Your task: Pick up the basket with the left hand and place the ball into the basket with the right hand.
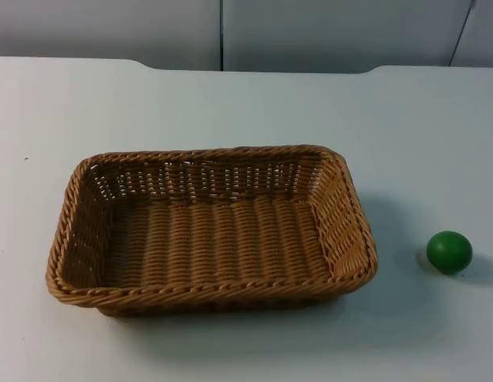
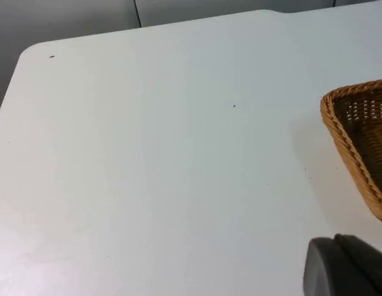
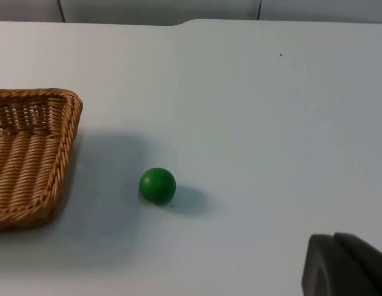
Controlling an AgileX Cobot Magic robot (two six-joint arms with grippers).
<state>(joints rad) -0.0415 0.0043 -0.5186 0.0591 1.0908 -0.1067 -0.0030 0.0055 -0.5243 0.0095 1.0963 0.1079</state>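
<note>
Your white table [image 1: 230,103] runs back to the grey partition wall [image 1: 326,32], and the largest thing on it is the woven basket [image 1: 210,231], a tan rectangular wicker tray standing flat on its base near the middle of the top view, its long sides running across the picture. It holds nothing inside. From the basket's centre, the green ball [image 1: 449,251] lies at about three o'clock, well apart from the basket's right end and resting on bare table with its shadow beside it. Your left gripper [image 2: 345,268] hangs above open table to the left of the basket; its wrist camera looks along it onto a wide stretch of white surface and catches one corner of the basket rim [image 2: 357,132]. Its fingertip touches nothing, and its jaws are shut. Your right gripper [image 3: 345,265] hangs above the table on the ball's side; its wrist camera looks onto the ball [image 3: 157,185] and the basket's near end [image 3: 30,154], the ball well clear of the rim. Its jaws are shut too.
</note>
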